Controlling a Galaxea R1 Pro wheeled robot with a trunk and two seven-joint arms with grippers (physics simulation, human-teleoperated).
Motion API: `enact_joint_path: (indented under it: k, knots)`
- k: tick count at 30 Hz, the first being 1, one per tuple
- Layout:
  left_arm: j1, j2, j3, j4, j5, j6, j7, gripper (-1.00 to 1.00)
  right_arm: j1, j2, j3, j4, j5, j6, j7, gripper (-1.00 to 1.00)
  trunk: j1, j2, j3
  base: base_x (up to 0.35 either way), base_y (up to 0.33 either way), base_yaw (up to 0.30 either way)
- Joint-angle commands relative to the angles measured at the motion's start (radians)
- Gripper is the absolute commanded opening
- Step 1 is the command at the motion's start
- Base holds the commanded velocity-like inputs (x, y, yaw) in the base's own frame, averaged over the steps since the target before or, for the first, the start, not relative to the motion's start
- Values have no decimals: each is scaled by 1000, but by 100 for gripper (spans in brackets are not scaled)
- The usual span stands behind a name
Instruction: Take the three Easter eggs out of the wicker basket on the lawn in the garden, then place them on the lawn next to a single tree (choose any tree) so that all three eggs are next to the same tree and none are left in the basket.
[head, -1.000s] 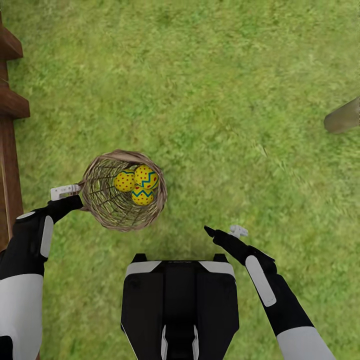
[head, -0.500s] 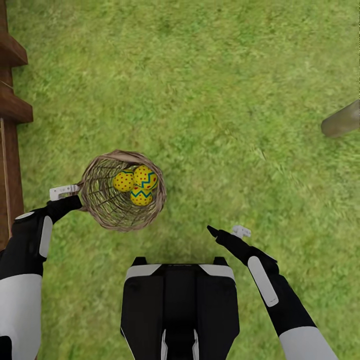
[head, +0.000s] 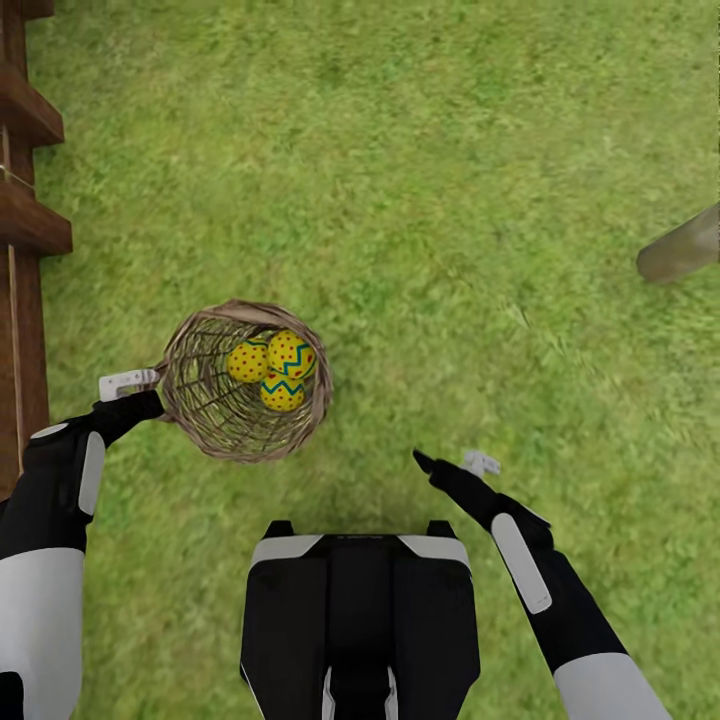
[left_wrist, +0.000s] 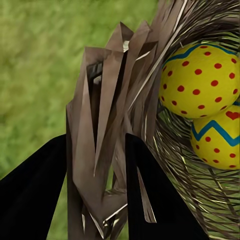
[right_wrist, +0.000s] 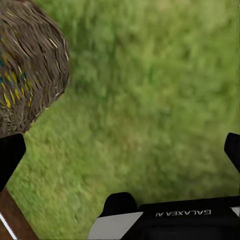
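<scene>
The brown wicker basket (head: 320, 392) hangs at my left over the lawn (head: 450, 180). Three yellow Easter eggs with red dots (head: 247, 361) (head: 291, 353) (head: 282, 392) lie together inside it. My left gripper (head: 150, 400) is shut on the basket's braided rim. In the left wrist view its black fingers (left_wrist: 150, 195) stand on either side of the rim (left_wrist: 107, 100), with two eggs (left_wrist: 200, 82) (left_wrist: 220, 137) just beyond. My right gripper (head: 445, 463) is open and holds nothing, low over the grass to the right of the basket (right_wrist: 27, 75). A pale tree trunk (head: 682, 247) shows at the right edge.
A dark brown slatted fence (head: 25, 230) runs along the left edge, close to my left arm. My own black and white base (head: 360, 620) is at the bottom centre. Open grass stretches between the basket and the trunk.
The whole picture has shifted a little: the fence shows further in at the left and the trunk has slid slightly left. Both arms and the basket keep their places relative to me.
</scene>
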Motion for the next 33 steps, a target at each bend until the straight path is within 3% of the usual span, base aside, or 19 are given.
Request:
enact_joint_path:
  k: [1, 26, 31, 33]
  knots:
    - [-1, -2, 1, -1, 7, 7, -7, -100, 0, 0, 3, -1, -3, -13, 1, 100, 1, -2, 1, 0, 0, 0]
    - [-1, -7, -3, -1, 5, 10, -5, -100, 0, -1, 2, 0, -4, -27, 0, 100, 1, -2, 34, 0, 0, 0]
    - [-1, 2, 2, 1, 6, 73, -5, -100, 0, -17, -4, -10, -10, -12, 7, 100, 1, -2, 34, 0, 0, 0]
    - [1, 1, 1, 3, 6, 92, -5, -100, 39, -31, -21, -18, -16, -9, 10, 100, 1, -2, 34, 0, 0, 0]
